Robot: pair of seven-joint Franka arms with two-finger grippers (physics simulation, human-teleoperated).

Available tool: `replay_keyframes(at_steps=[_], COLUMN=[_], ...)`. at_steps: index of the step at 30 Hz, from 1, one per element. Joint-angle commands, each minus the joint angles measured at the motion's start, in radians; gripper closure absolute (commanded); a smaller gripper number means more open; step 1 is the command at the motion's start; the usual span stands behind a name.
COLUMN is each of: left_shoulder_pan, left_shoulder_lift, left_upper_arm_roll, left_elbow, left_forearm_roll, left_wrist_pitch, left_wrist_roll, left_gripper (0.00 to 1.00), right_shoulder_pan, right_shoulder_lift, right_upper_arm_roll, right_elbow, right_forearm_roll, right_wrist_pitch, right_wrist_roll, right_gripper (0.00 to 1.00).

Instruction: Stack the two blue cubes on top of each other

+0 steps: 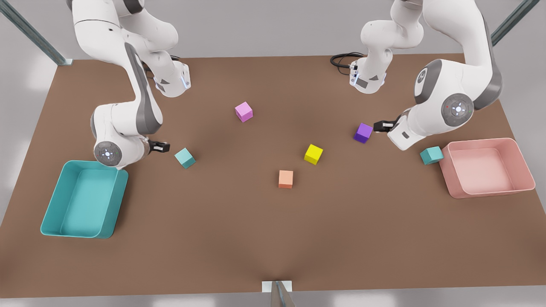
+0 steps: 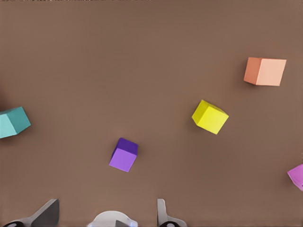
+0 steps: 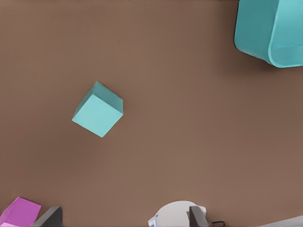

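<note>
Each teal cube lies apart from its nearer hand: one (image 1: 185, 157) just beside the right hand (image 1: 164, 147), near the teal bin (image 1: 51, 213), the other (image 1: 431, 155) against the pink bin (image 1: 529, 170), in front of the left hand (image 1: 379, 125); both hands spread, empty.

In the left wrist view, the small matte teal cube (image 2: 13, 122) and the pink cube (image 2: 297, 176) are cut by the picture's edges. In the right wrist view, the large teal plastic bin (image 3: 270, 30) is cut at the corner, and the pink cube (image 3: 20, 212) at the edge.
</note>
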Motion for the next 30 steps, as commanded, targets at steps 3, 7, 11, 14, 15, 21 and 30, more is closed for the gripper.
replay_keyframes(at_steps=[3, 7, 11, 14, 15, 21, 30], left_shoulder_pan=[0.005, 0.008, 0.008, 0.008, 0.008, 0.008, 0.009], left_shoulder_lift=[0.0, 0.002, 0.019, 0.016, 0.014, 0.016, 0.046], left_upper_arm_roll=[-0.001, -0.001, 0.0, 0.0, 0.0, 0.002, 0.002], left_elbow=[0.002, 0.002, -0.002, -0.001, -0.001, 0.014, 0.031], left_forearm_roll=[0.002, 0.004, 0.005, -0.001, -0.001, 0.005, 0.002], left_wrist_pitch=[-0.013, -0.014, -0.017, -0.017, -0.021, -0.031, -0.028], left_wrist_roll=[-0.004, -0.006, -0.008, -0.009, -0.008, -0.008, -0.003], left_gripper=[0.0, 0.0, 0.0, 0.0, 0.0, 0.0, 0.0], right_shoulder_pan=[0.017, 0.024, 0.024, 0.032, 0.034, 0.04, 0.096], right_shoulder_lift=[-0.012, -0.023, -0.049, -0.034, -0.032, -0.032, -0.006], right_upper_arm_roll=[0.008, 0.01, 0.011, 0.011, 0.011, 0.013, 0.013], right_elbow=[-0.142, -0.291, -0.391, -0.42, -0.432, -0.486, -0.526], right_forearm_roll=[-0.003, 0.003, 0.032, 0.077, 0.077, 0.077, 0.149], right_wrist_pitch=[0.466, 0.706, 0.869, 0.869, 0.867, 0.856, 0.869], right_wrist_roll=[0.679, 0.808, 0.809, 0.808, 0.805, 0.779, 0.685], right_gripper=[0.0, 0.0, 0.0, 0.0, 0.0, 0.0, 0.0])
